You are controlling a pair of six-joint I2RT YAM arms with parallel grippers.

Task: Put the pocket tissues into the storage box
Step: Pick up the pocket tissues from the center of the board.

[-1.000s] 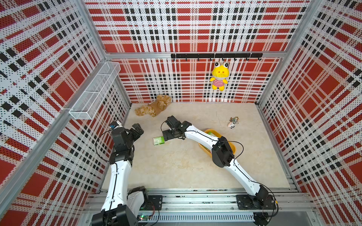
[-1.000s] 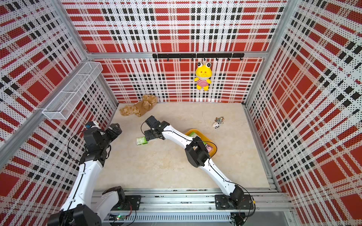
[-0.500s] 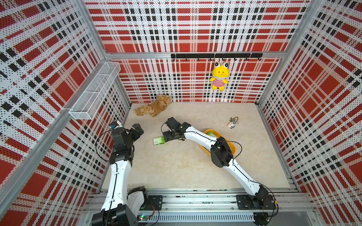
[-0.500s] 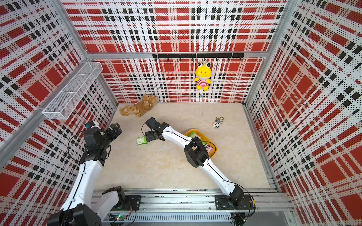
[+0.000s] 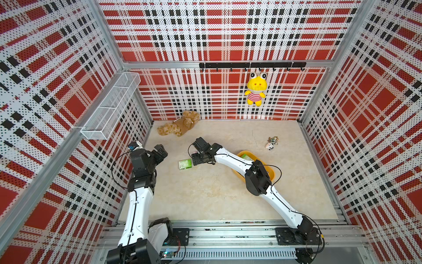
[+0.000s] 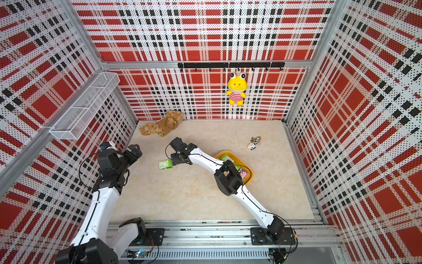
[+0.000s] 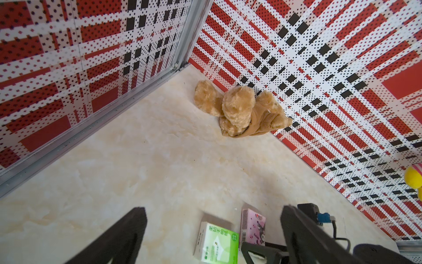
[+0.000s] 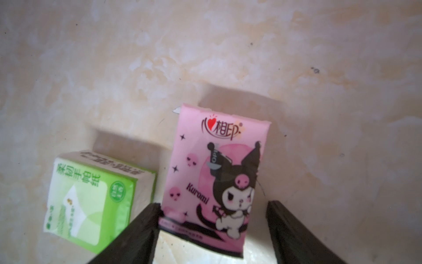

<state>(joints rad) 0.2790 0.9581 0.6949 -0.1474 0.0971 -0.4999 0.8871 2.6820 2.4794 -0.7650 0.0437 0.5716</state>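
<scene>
Pink tissue packet (image 8: 219, 164) is straddled by the right end effector (image 8: 214, 204), unclenched: one jaw touching its edge, a gap left at the other, its long axis running outward between them. A green packet (image 8: 91, 201) lies just beside; both are well apart from the storage box (image 6: 248, 174). The left end effector (image 7: 213, 208) hangs open, farther off. That tissue packet is all but hidden in both top views, shown by the wrist views.
</scene>
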